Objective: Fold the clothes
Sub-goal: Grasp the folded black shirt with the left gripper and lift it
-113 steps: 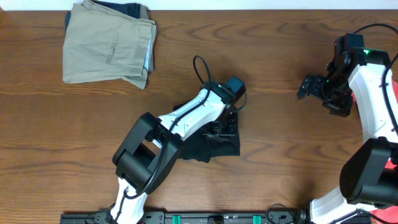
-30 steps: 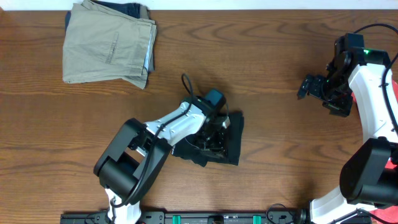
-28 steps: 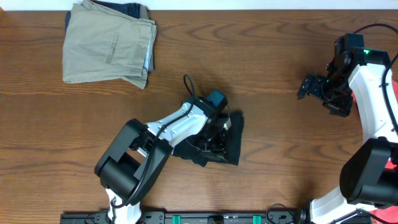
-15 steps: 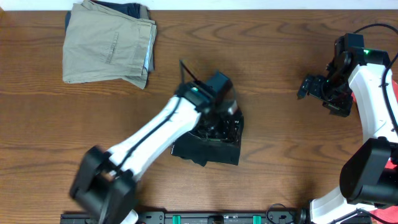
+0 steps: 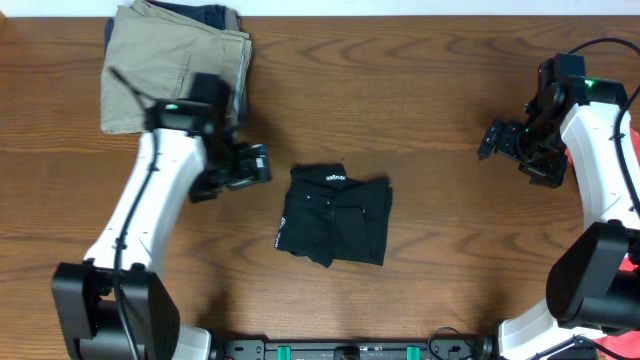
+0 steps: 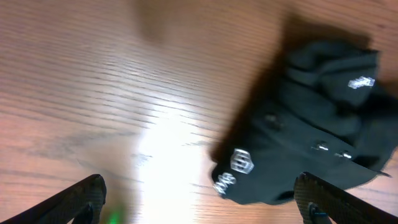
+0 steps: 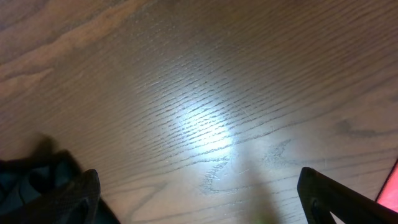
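The clothes, a black garment with small white logo marks, lie only partly folded in an uneven shape at the table's middle. My left gripper hovers a little to their upper left, open and empty, not touching them. In the left wrist view the clothes fill the right side, blurred, with my left gripper spread wide above the wood. My right gripper stands open and empty far to the right. In the right wrist view my right gripper spans bare wood, with the clothes at the lower left corner.
Folded khaki trousers lie on a dark garment at the back left, close behind my left arm. A red cloth shows at the right edge behind my right arm, also as a red cloth in the right wrist view.
My left gripper opened, let go of the clothes and swung away up and to the left. The clothes now lie uncovered and only partly folded. The right arm has not moved.
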Controlling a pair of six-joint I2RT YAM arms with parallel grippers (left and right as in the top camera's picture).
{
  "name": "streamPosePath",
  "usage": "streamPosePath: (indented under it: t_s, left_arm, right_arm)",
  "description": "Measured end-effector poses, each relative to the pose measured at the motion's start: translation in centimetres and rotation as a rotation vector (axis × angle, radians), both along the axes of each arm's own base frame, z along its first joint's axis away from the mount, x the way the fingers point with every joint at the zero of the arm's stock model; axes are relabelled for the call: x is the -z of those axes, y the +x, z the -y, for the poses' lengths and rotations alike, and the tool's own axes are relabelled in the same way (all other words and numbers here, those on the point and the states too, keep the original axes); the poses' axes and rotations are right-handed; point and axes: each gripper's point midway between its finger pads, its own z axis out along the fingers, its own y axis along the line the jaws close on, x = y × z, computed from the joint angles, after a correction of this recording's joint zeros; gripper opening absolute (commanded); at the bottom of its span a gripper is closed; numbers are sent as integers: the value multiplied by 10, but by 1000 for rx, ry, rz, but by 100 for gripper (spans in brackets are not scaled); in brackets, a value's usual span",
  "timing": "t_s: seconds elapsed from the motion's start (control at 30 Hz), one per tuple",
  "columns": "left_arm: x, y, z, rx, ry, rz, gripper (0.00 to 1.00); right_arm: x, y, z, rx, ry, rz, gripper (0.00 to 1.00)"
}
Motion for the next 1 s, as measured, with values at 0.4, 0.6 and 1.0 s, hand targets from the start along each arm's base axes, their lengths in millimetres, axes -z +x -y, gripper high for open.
streamPosePath:
  t_s: [0.4,0.6,1.0]
  left_arm:
    - [79,-18,39,124,-420,-1,98]
    - [88,-20,64,142,-594,-21,98]
    - [90,-30,119,323,-656,-6,37]
  right_arm:
    - [0,0,0,0,0,0,99]
    - [0,0,0,0,0,0,99]
    - [0,0,0,0,0,0,99]
